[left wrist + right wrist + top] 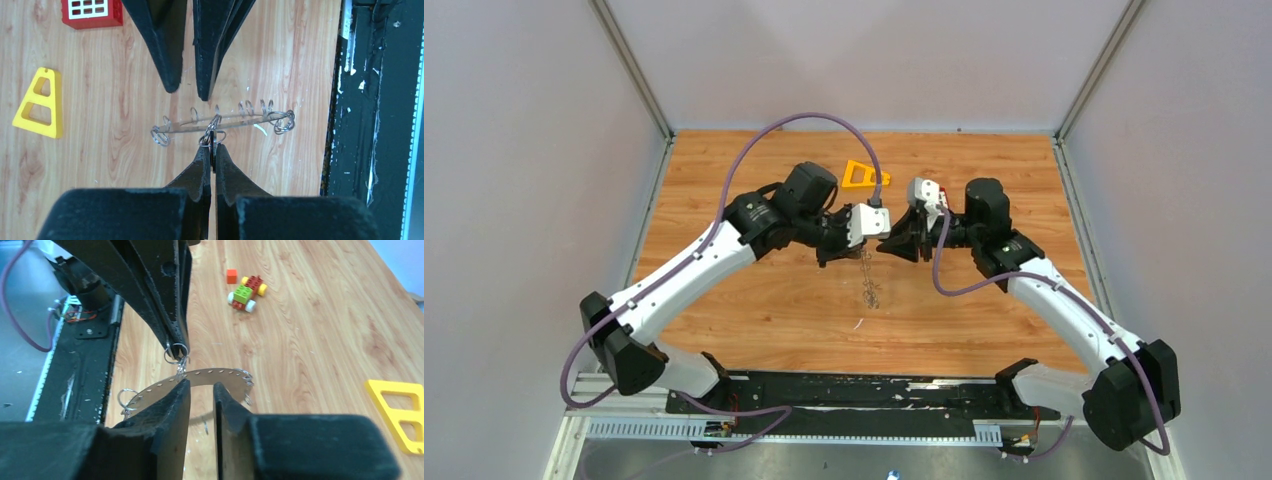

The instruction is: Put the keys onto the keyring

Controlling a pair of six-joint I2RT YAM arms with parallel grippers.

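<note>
Top view: both arms reach in over the wooden tabletop [754, 310] and meet tip to tip above its middle. The left fingers [839, 246] and the right fingers [902, 243] are too small here to tell how they stand. The keyring [870, 285] shows only as a thin grey wiry streak just below them. An orange triangular frame [861, 175] lies behind the left wrist.

Left wrist view: the left fingers [200, 170] are pressed together, pinching a small wire loop [212, 136] that links into the keyring [225, 121]. The keyring is seen edge-on as a flat strip threaded with more wire loops. The right fingers [160, 45] point down at it, slightly spread, tips just short of the strip. A red keypad block [91, 12] lies at the top left.

Right wrist view: the right fingers [170, 410] stand apart, the perforated keyring [210, 374] curving just beyond their tips. The left fingers [150, 300] pinch the loop above it. A brick car [247, 290] sits farther off. The keys are too small to pick out.
</note>
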